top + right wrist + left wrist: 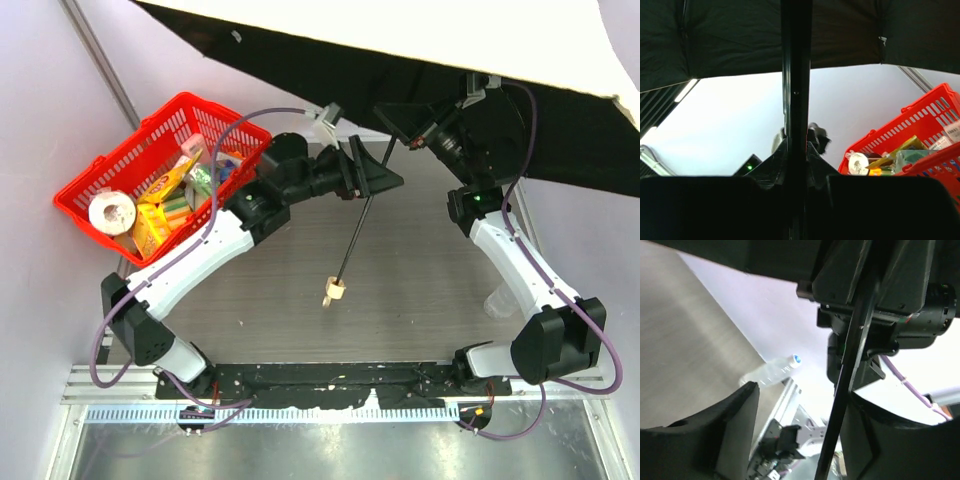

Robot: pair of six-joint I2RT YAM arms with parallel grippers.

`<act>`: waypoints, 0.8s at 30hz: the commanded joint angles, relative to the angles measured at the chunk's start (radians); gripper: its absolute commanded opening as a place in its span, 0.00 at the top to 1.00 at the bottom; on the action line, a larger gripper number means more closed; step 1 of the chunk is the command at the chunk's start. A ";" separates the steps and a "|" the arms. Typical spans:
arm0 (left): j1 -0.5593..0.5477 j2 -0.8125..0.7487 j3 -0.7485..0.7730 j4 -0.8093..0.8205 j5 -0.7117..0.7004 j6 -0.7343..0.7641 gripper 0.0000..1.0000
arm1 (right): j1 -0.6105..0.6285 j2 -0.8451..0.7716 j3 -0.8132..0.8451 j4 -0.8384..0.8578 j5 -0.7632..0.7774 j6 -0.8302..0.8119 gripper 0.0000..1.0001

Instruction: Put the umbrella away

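Observation:
The umbrella (420, 40) is open, its beige canopy with a black underside spreading across the top of the overhead view. Its thin black shaft (355, 240) slants down to a small tan handle (333, 290) hanging above the table. Under the canopy, my right gripper (402, 122) is shut on the shaft (796, 100), both fingers pressed against it (796, 182). Lower on the shaft, my left gripper (375, 180) stands open (802, 400). The shaft (845, 390) passes between its jaws, close to the right finger (890, 440).
A red basket (118, 148) full of groceries sits at the back left, also seen in the right wrist view (920, 125). A clear water bottle (772, 372) lies near the table's right edge (497, 300). The canopy hides the back of the table.

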 commanded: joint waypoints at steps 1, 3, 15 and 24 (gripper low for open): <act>-0.012 0.024 -0.004 0.153 0.166 -0.110 0.40 | -0.001 -0.024 0.042 0.183 -0.006 0.047 0.99; -0.014 0.025 -0.004 0.152 0.166 -0.102 0.60 | -0.003 -0.029 0.054 0.154 -0.014 0.035 0.99; -0.015 -0.042 -0.077 0.224 0.103 -0.064 1.00 | -0.066 -0.013 0.140 -0.184 0.151 -0.030 0.38; -0.023 -0.055 -0.091 0.245 0.074 -0.065 1.00 | -0.072 -0.036 0.151 -0.386 0.464 0.021 0.31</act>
